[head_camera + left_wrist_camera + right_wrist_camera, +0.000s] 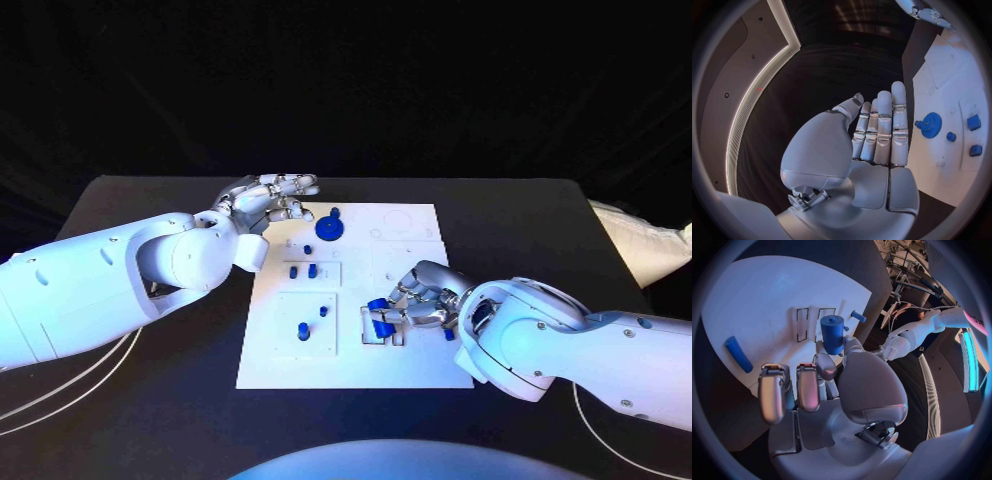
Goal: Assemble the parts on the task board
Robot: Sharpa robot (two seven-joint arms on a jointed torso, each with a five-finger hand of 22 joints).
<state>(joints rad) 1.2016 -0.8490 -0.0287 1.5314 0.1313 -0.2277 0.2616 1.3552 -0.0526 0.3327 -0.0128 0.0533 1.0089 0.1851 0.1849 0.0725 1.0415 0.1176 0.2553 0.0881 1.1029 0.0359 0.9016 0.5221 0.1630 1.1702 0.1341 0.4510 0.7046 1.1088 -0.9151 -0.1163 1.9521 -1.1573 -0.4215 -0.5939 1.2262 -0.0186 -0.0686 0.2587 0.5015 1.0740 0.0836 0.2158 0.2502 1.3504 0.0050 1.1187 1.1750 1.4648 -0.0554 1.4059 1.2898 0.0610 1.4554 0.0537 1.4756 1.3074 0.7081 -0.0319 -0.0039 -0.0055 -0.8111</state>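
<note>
The task board, a white plate, lies mid-table. At its far left edge we see the left hand, fingers straight and pressed together, holding nothing, beside a blue gear. Rightward, the right hand grips a blue peg. We read no writing anywhere.

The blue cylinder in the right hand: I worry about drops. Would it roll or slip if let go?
Probably yes. The blue cylinder looks round and smooth-sided, so laid on the flat task board it would likely roll. It seems rigid, not floppy, keeping a straight shape in the right hand. The hand appears to pinch it at one end, so it might pivot or slip.
</note>
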